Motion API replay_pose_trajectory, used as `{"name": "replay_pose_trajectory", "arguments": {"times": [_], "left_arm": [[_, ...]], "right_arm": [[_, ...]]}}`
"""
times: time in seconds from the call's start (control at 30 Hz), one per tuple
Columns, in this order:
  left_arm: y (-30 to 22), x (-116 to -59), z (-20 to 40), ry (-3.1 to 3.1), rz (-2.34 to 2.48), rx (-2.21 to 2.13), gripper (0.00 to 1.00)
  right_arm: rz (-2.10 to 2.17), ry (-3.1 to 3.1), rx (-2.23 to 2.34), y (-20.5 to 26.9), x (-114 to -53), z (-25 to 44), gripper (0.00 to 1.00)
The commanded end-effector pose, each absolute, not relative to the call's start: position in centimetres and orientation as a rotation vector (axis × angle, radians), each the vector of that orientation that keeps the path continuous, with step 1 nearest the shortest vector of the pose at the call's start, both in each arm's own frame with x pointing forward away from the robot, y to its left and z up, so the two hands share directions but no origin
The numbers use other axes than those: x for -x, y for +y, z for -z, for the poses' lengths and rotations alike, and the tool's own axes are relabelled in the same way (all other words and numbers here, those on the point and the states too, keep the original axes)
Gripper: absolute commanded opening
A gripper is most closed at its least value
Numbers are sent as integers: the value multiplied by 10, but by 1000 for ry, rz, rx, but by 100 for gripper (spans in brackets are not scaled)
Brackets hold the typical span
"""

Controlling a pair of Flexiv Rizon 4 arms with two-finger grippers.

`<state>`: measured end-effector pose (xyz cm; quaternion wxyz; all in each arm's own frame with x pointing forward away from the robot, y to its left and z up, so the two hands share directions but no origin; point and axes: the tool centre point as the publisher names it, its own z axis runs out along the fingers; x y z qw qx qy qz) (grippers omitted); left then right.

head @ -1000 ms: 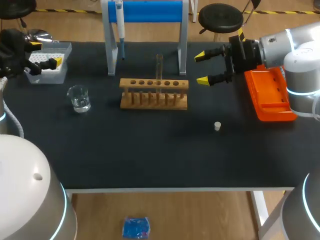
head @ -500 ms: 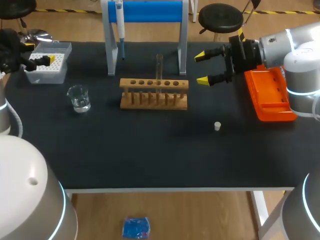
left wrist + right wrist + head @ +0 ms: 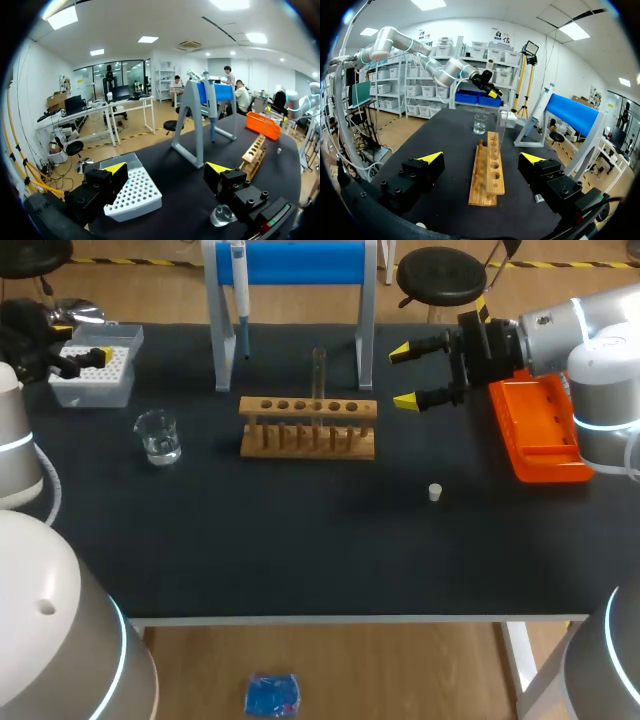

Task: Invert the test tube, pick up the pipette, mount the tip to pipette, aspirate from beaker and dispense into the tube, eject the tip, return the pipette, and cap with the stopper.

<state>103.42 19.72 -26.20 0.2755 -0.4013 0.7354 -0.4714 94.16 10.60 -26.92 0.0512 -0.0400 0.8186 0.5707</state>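
Okay: matte black table (image 3: 300, 550), and near its middle a light wooden rack (image 3: 308, 426) with a row of round holes along the top. Clear glass test tube (image 3: 319, 375) stands upright in one of the holes; which end is up, cannot tell. Small clear beaker (image 3: 158, 436) with a little liquid sits apart from the rack, on the left arm's side. Slim pipette (image 3: 240, 300) hangs on a blue-barred stand (image 3: 290, 262) behind the rack. Translucent tip box (image 3: 95, 370) with a white perforated insert sits at the far left corner. Tiny white stopper (image 3: 435, 492) lies on bare table, in front of the rack's right end. Glossy orange plastic tray (image 3: 540, 435) sits on the right. Left gripper (image 3: 167, 170) is spread wide and empty, hanging over the tip box. Right gripper (image 3: 402, 376) is also spread wide, holds nothing, and hangs above the table between the rack's end and the tray, touching neither.
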Motion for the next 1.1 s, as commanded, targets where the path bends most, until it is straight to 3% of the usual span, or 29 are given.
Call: {"name": "replay_pose_trajectory", "arguments": {"times": [0.03,1.1], "left_arm": [[196,-1040,266,1962,1254,1081,100],[219,-1065,320,1776,1136,1263,100]], "right_arm": [[-1736,2491,124,106,-942,270,100],[-1736,2491,124,106,-942,270,100]]}}
